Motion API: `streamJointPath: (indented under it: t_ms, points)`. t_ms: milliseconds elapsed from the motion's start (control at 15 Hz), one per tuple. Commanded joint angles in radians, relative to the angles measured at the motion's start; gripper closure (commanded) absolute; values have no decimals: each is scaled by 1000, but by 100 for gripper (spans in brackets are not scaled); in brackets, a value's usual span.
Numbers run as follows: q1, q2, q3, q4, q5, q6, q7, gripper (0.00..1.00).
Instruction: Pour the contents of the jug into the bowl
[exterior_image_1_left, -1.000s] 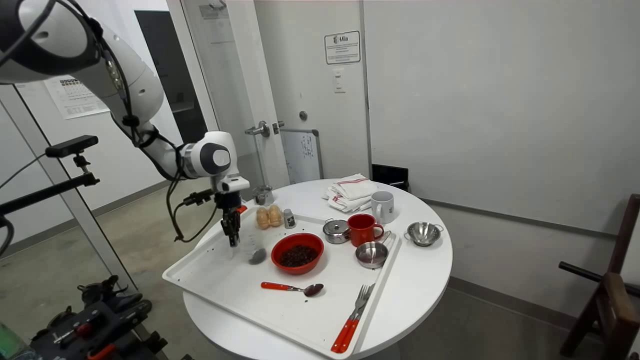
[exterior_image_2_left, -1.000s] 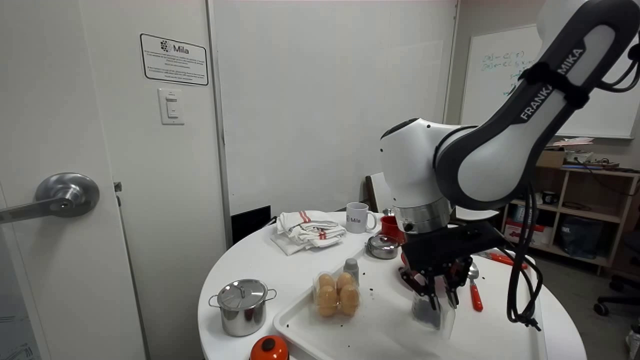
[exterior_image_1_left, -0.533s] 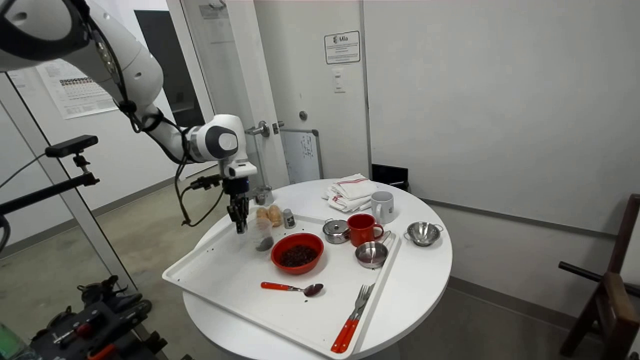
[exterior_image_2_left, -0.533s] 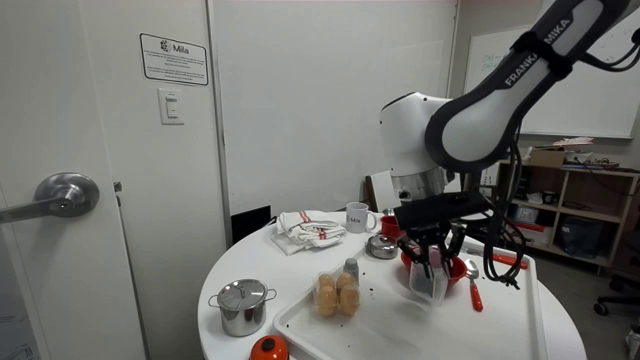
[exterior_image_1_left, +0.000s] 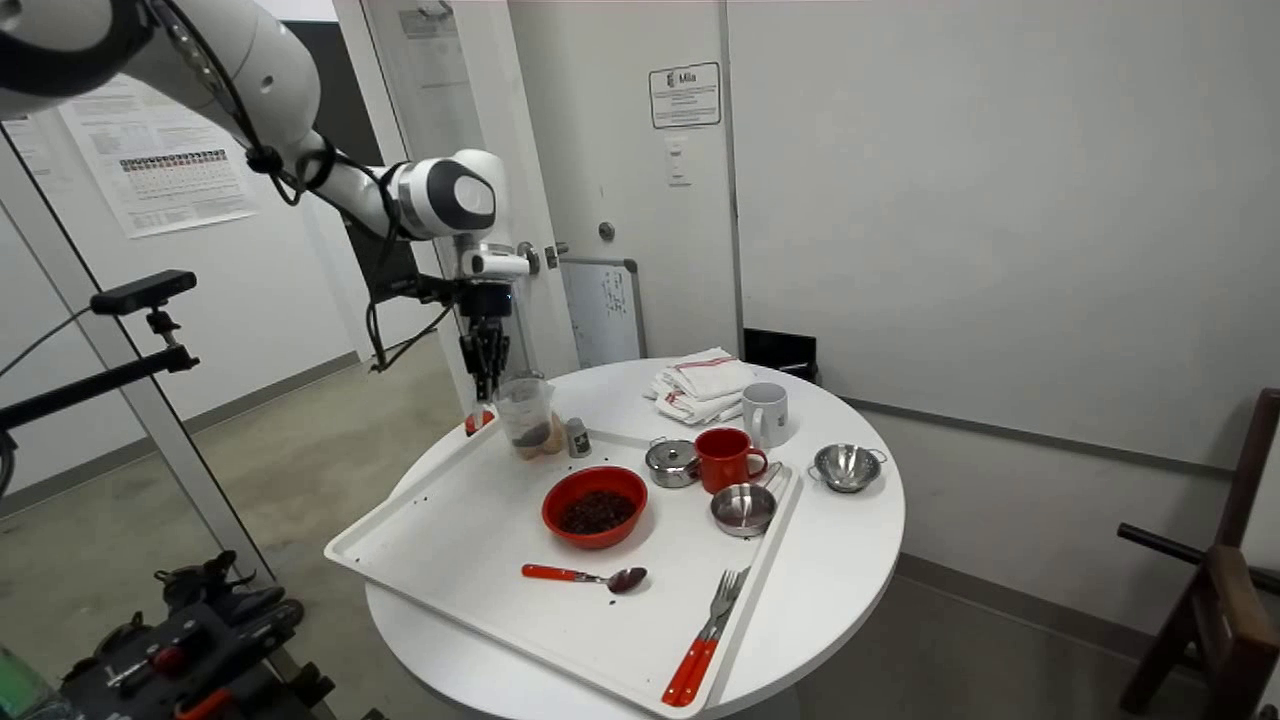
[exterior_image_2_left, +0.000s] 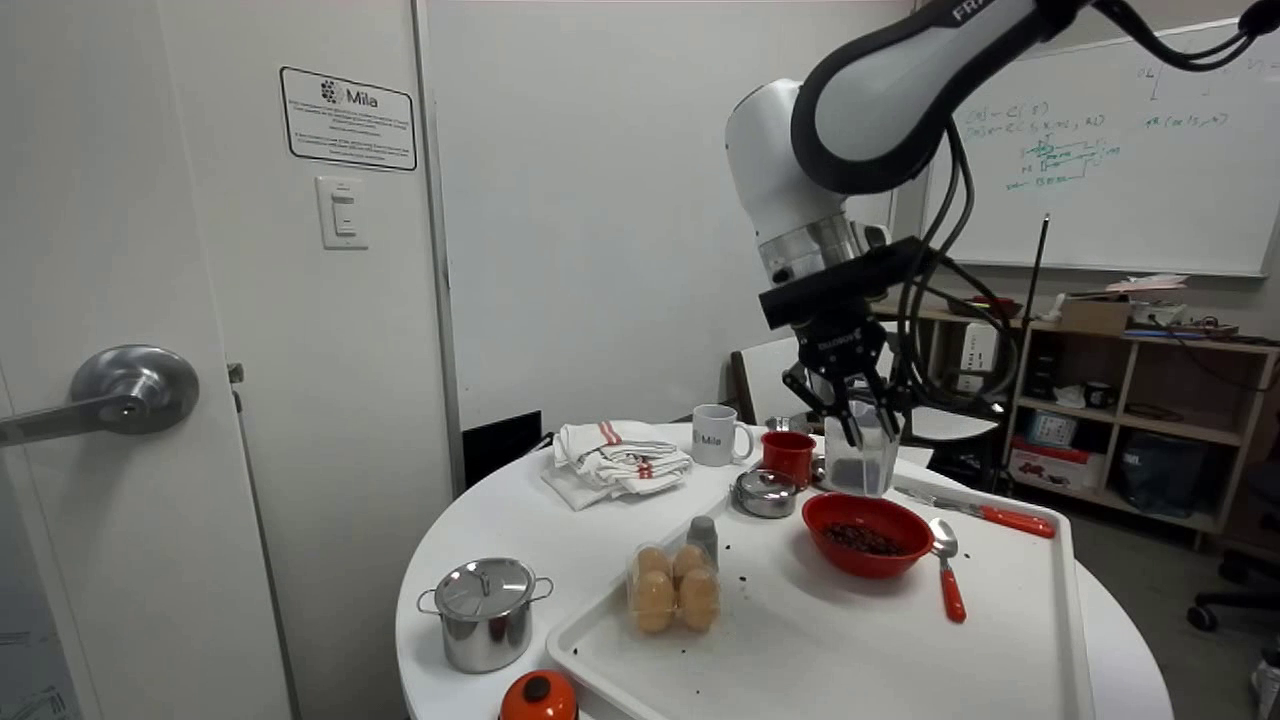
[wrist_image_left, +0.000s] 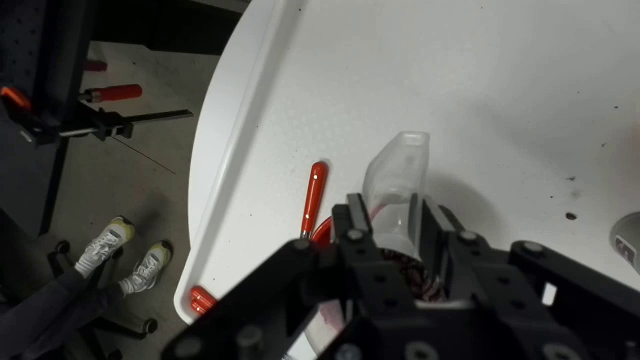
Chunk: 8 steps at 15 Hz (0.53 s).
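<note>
Pinching part of the jug (exterior_image_1_left: 523, 405) between jaws a narrow gap apart, the gripper (wrist_image_left: 395, 215) is holding the rest just beside them; dark contents (exterior_image_1_left: 533, 437) are lying inside; the bowl (exterior_image_2_left: 870, 567) is sitting off to the side of the jaws. Positioning for pouring is seemingly in hand; the next move is needing the jug centred above the bowl, then tipped.

In an exterior view the camera looks down from well back over the round white table (exterior_image_1_left: 832, 550); in an exterior view it sits nearer, at a flatter angle. Both face the pale wall panel (exterior_image_2_left: 650, 200) and share the rectangular white tray (exterior_image_1_left: 450, 540) and round red bowl (exterior_image_1_left: 590, 541), at which the wrist view peers steeply down, close, past the black two-fingered gripper (wrist_image_left: 392, 212).
</note>
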Motion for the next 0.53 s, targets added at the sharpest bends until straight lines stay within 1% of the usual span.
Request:
streamJointPath:
  t_ms: [0, 333, 467]
  points:
    - [-72, 46, 21, 154, 90, -132, -63, 91]
    - [-174, 53, 45, 203, 311, -153, -132, 91]
    - [-197, 62, 48, 208, 363, -165, -162, 91]
